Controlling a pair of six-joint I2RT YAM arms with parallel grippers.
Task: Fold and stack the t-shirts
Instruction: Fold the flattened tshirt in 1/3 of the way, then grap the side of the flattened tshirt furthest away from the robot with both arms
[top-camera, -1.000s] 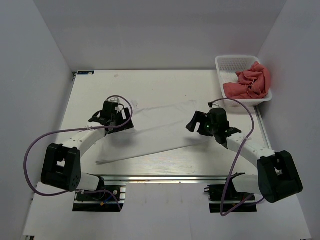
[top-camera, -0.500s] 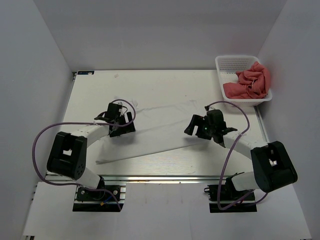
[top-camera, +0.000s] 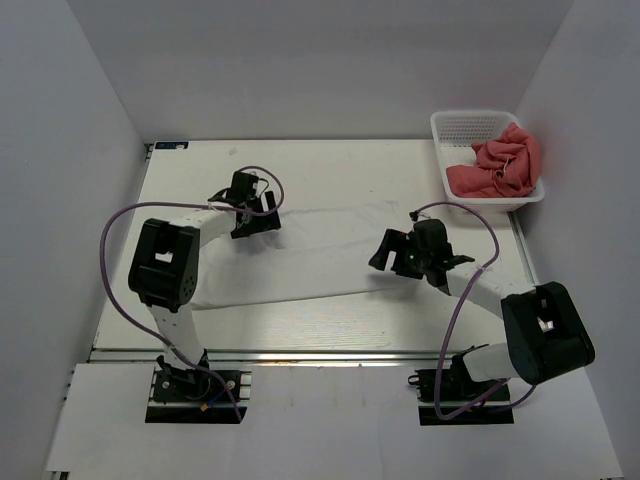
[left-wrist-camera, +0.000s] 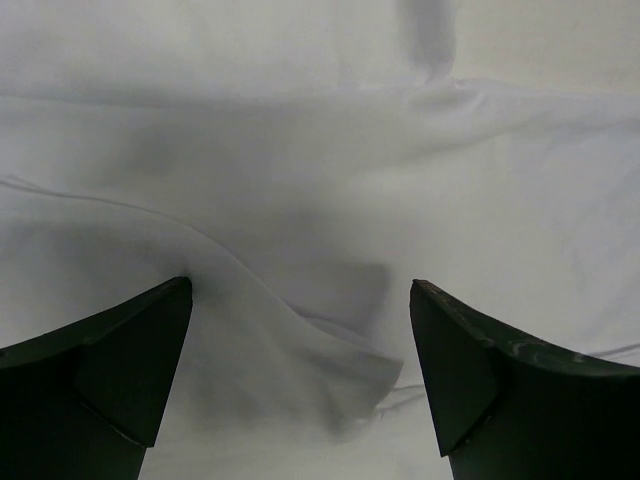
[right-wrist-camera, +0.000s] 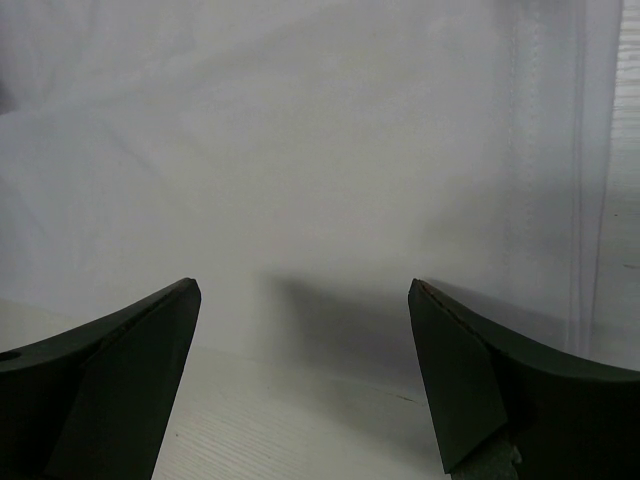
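Note:
A white t-shirt (top-camera: 310, 255) lies spread across the middle of the table, folded into a long band. My left gripper (top-camera: 262, 222) is open at the shirt's far left corner; in the left wrist view (left-wrist-camera: 300, 300) a raised fold of white cloth (left-wrist-camera: 330, 360) lies between the fingers, not pinched. My right gripper (top-camera: 384, 252) is open at the shirt's right edge; in the right wrist view (right-wrist-camera: 303, 295) the shirt's hem (right-wrist-camera: 330, 200) lies just ahead of the open fingers, over bare table. A crumpled red t-shirt (top-camera: 505, 165) lies in the white basket (top-camera: 460, 128).
The white basket stands at the table's far right corner against the right wall. The table's near edge (top-camera: 300, 352) runs along a metal rail. Purple cables loop from both arms over the table.
My left gripper has moved away from me and to the right; the shirt now lies as a flatter, narrower band. The right gripper has barely moved.

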